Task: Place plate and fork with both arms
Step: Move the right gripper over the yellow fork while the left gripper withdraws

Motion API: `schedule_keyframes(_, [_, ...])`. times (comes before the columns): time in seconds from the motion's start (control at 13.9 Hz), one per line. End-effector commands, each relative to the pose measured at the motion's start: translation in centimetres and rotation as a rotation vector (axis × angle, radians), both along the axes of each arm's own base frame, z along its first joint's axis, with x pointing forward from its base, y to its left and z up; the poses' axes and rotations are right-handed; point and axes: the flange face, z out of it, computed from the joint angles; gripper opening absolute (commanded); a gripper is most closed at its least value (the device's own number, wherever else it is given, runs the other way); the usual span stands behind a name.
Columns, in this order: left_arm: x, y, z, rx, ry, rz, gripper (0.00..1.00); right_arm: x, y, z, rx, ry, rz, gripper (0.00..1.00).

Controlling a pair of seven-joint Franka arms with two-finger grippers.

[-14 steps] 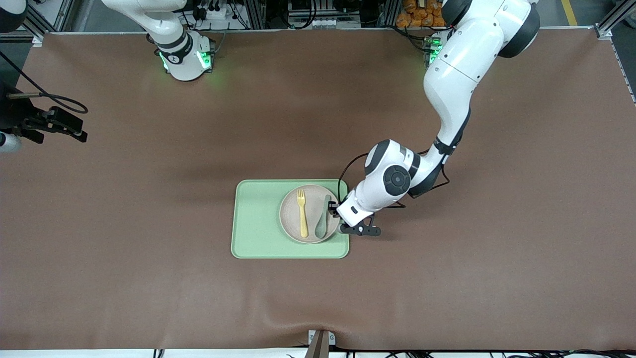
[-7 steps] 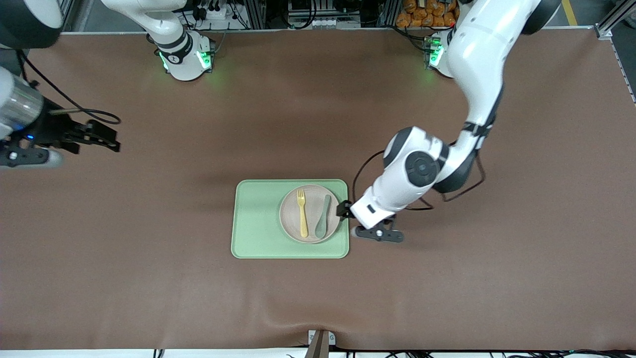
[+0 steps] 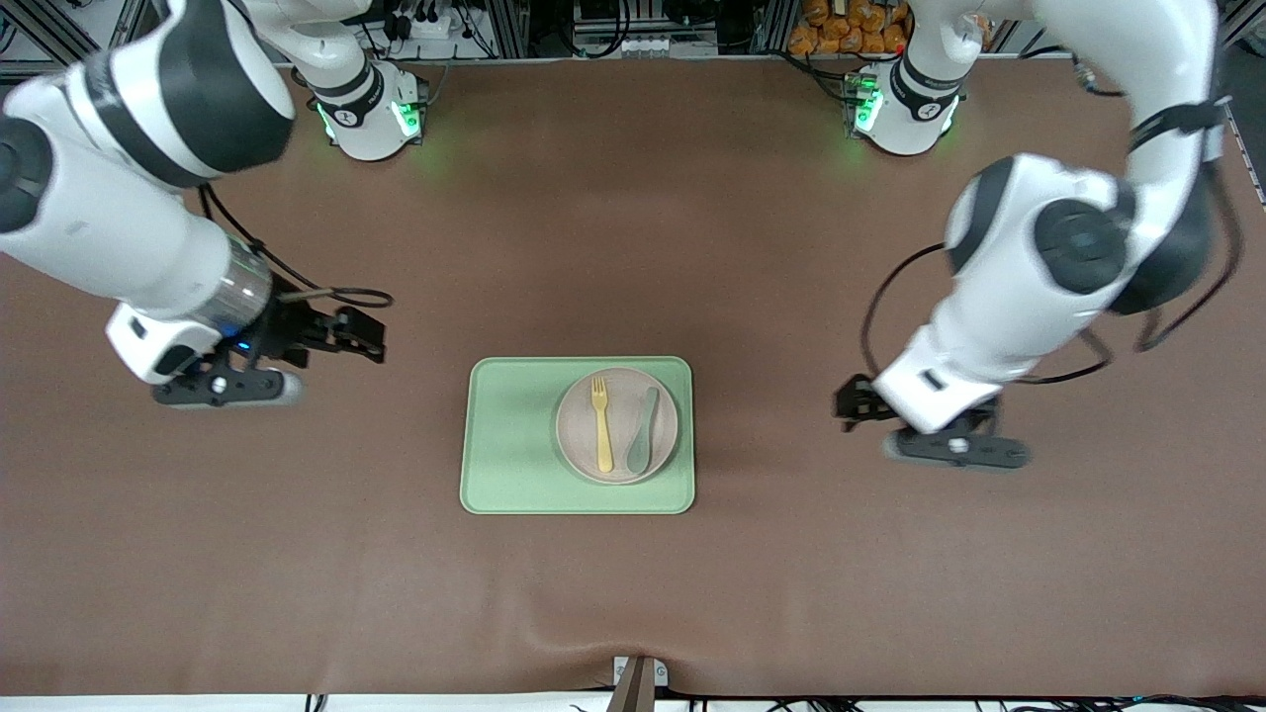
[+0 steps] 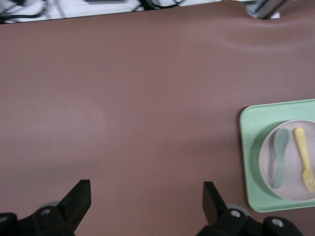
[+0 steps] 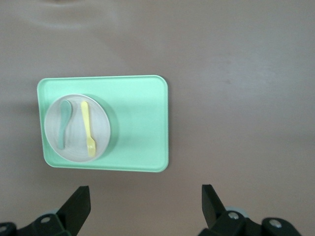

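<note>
**Plate, fork and spoon on the tray; both end effectors spread and empty**

Front view. A light-green tray [image 3: 514, 435] lies at the middle of the brown table [image 3: 633, 247]. The plate [image 3: 616, 381], round, shallow and cream with fine speckles, sits in the half of the tray toward the left arm's end and fills about half the tray's width. On the plate lie the fork [image 3: 600, 425], pale yellow with short tines pointing toward the robots' bases, and just beside it, toward the left arm's end, a muted-green spoon [image 3: 643, 431]; the two lie parallel and apart. The left end effector [image 3: 849, 403] hangs over bare table toward the left arm's end, well apart from the tray. The right end effector [image 3: 364, 334] hangs over bare table toward the right arm's end, also clear of the tray.

Left wrist view. The left end effector's fingers [image 4: 78, 197] stand spread wide with only table between them. The tray [image 4: 252, 162], the plate [image 4: 266, 152], the spoon [image 4: 279, 157] and the fork [image 4: 304, 158] show at the frame's edge.

Right wrist view. The right end effector's fingers [image 5: 79, 200] are likewise spread, holding nothing. The whole tray [image 5: 142, 123] shows, with the plate [image 5: 103, 129] at one end bearing the fork [image 5: 87, 129] and spoon [image 5: 63, 123].
</note>
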Motion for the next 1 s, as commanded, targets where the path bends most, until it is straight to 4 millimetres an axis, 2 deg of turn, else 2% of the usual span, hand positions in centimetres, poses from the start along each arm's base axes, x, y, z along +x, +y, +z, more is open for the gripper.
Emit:
schedule_keyframes(0.0, [-2.1, 4.6, 3.4, 0.040, 0.043, 0.015, 1.00, 1.4, 3.6, -2.3, 0.027, -0.002, -0.047, 1.00])
schedule_keyframes(0.22, [-4.9, 7.7, 7.7, 0.077, 0.082, 0.065, 1.00, 2.0, 9.7, -6.4, 0.005, 0.005, -0.017, 1.00])
schedule_keyframes(0.36, [-6.2, 10.9, 9.5, 0.088, 0.111, 0.111, 1.00, 2.3, 12.9, -10.0, -0.049, 0.004, -0.032, 1.00])
schedule_keyframes(0.43, [-7.1, 12.0, 9.8, 0.088, 0.150, 0.129, 1.00, 2.2, 15.0, -11.4, -0.046, 0.001, -0.019, 1.00])
schedule_keyframes(0.5, [-7.8, 12.3, 10.3, 0.092, 0.170, 0.136, 1.00, 2.1, 16.4, -13.1, -0.044, 0.009, -0.032, 1.00])
schedule_keyframes(0.72, [-9.2, 12.9, 11.2, 0.102, 0.160, 0.152, 1.00, 2.0, 19.0, -18.1, -0.067, -0.002, -0.049, 1.00])
schedule_keyframes(0.79, [-9.6, 13.3, 10.9, 0.103, 0.169, 0.160, 1.00, 1.9, 19.6, -19.6, -0.070, -0.006, -0.063, 0.97])
schedule_keyframes(0.93, [-10.3, 12.8, 11.2, 0.103, 0.162, 0.150, 1.00, 1.1, 21.7, -22.4, -0.089, -0.021, -0.033, 0.88])
